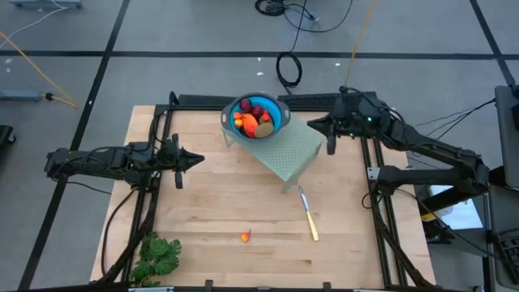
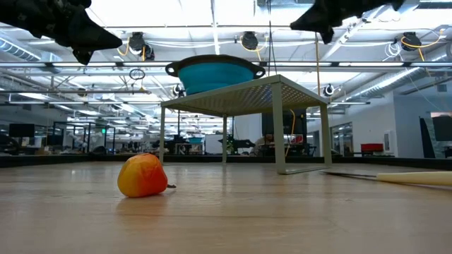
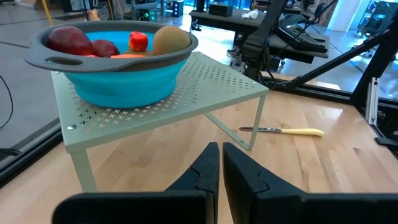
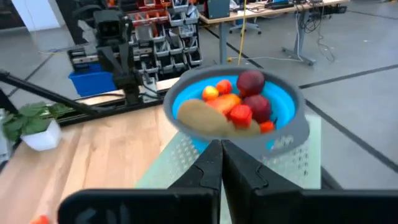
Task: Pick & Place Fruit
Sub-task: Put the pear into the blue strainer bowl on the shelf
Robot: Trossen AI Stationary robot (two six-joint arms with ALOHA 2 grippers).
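A blue bowl (image 1: pixel 258 115) with a grey rim stands on a pale green perforated stand (image 1: pixel 288 150) at the table's far middle. In it lie several fruit: dark red balls (image 3: pixel 69 39), an olive-brown oval (image 4: pixel 202 117) and orange-red pieces (image 4: pixel 226 102). One small orange-red fruit (image 1: pixel 246 236) lies alone on the table near the front; the low view shows this fruit (image 2: pixel 143 176) close up. My left gripper (image 1: pixel 197 160) hovers shut at the table's left. My right gripper (image 1: pixel 313 123) hovers shut just right of the bowl, above the stand. Neither holds anything.
A yellow-handled knife (image 1: pixel 308 214) lies on the table right of centre, near the stand's front leg. A leafy green bunch (image 1: pixel 156 256) sits at the near left corner. Black frame rails (image 1: pixel 377 203) run along both table sides. Bare wood lies between the stand and the front edge.
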